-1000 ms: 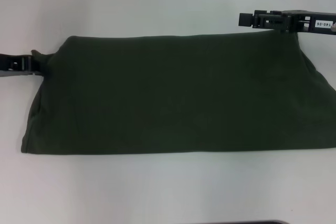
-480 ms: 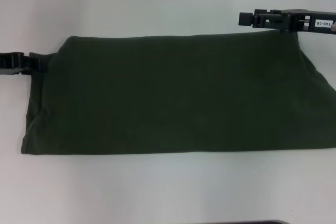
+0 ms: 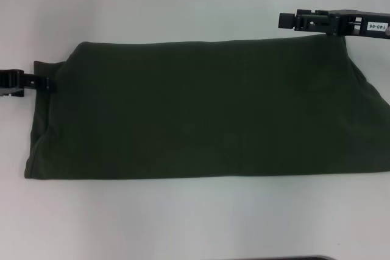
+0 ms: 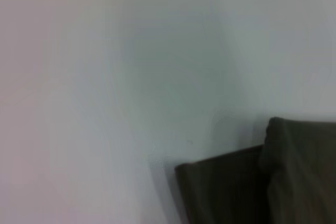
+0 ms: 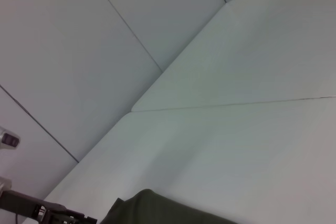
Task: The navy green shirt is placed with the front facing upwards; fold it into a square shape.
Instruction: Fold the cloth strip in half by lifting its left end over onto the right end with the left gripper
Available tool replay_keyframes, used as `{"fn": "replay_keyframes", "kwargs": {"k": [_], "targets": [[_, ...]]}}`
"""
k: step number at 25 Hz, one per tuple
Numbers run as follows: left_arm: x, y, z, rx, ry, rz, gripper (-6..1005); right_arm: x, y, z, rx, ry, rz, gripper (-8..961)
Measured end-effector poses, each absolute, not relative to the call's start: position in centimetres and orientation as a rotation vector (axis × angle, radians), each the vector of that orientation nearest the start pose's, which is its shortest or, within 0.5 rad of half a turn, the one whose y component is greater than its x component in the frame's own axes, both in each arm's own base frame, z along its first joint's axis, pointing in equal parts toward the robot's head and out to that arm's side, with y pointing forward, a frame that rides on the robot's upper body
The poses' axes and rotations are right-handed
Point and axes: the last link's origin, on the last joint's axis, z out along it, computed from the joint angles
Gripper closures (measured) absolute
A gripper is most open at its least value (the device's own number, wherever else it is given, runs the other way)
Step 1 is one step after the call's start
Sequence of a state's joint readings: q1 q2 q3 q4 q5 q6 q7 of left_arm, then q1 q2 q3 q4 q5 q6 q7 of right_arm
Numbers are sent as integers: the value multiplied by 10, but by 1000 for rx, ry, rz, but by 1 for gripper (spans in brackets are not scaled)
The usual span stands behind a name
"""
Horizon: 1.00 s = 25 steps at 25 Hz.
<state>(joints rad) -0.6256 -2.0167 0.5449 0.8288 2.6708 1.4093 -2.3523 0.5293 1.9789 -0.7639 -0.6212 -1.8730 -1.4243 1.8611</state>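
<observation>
We are keeping our left gripper [image 3: 42, 82] at the navy green shirt [image 3: 207, 111] lying folded lengthwise on the table [image 3: 183, 4], risking snagging its edge, finger state unclear

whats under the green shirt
Only the white table shows around the navy green shirt. The shirt lies folded over itself, plain side up; lower layers and anything beneath are covered.

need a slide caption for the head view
Folded navy green shirt lies on the white table, left gripper at its left edge, right gripper above its far right corner.
</observation>
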Motion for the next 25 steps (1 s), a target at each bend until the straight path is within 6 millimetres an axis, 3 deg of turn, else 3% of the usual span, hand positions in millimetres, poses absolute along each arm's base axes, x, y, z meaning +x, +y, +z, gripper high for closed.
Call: {"fn": "replay_keyframes", "kwargs": {"k": [5,25], "targets": [[-325,358,55,-2145,-1662,-19,94,279,357,35,-2448,1244,762,41],[-313,358,34,-2227,-1681,-5,127,281,357,37,-2447,1243,752,41]]}}
